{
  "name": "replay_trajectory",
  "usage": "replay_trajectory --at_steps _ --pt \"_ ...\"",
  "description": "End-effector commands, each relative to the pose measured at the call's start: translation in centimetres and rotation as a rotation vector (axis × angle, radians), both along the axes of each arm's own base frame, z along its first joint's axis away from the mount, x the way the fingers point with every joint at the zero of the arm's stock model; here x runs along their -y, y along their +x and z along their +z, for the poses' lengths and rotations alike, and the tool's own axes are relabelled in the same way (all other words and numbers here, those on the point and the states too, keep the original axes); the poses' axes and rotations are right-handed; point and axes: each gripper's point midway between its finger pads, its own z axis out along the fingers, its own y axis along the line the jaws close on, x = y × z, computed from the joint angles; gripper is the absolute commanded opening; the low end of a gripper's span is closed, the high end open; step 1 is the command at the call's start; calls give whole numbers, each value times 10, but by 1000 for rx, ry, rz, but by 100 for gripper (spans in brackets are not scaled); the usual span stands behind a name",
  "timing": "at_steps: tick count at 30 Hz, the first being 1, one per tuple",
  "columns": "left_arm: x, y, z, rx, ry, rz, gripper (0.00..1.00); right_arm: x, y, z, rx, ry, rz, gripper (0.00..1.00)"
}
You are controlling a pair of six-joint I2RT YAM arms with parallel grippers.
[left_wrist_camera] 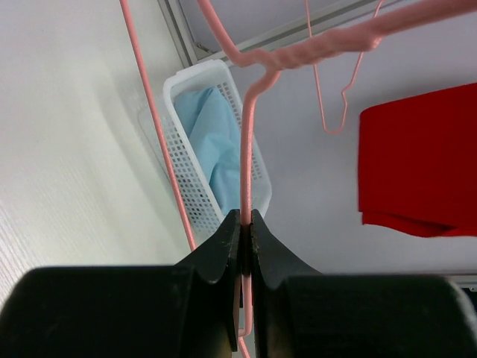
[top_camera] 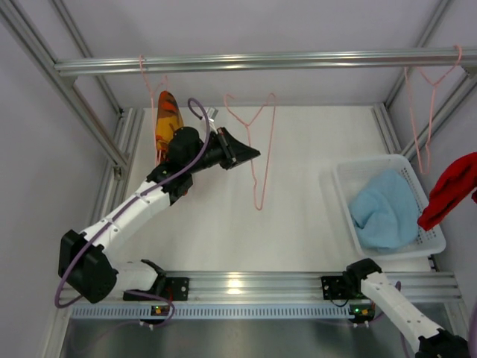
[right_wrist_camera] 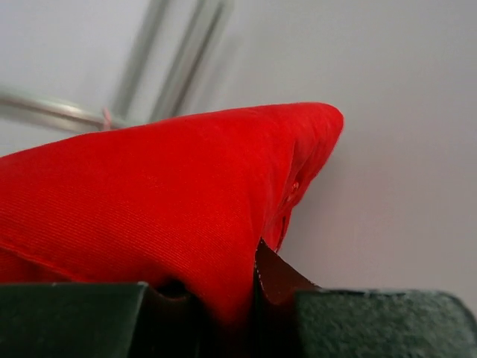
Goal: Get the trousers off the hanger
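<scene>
The left gripper (left_wrist_camera: 247, 227) is pressed together on the wire of a pink hanger (left_wrist_camera: 247, 149), and the right gripper (right_wrist_camera: 220, 291) pinches a fold of the red trousers (right_wrist_camera: 149, 201) at the far right. The light blue trousers (top_camera: 384, 209) lie in the white basket (top_camera: 341, 198). The orange-yellow patterned trousers (top_camera: 167, 118) hang below the rail (top_camera: 261, 61), just beside the left arm's wrist.

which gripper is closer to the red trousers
Right. The right gripper is clamped on the red trousers; the left gripper pinches a pink hanger well away from them.
</scene>
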Motion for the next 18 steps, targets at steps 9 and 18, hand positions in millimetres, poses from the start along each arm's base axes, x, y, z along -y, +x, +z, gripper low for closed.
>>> replay_trajectory --at_steps 9,18 --pt "14 2 45 101 -79 -36 0 32 54 -148 -680 -355 -516 0" --pt "13 1 54 118 -87 -32 0 13 102 -245 -869 -447 -465 0"
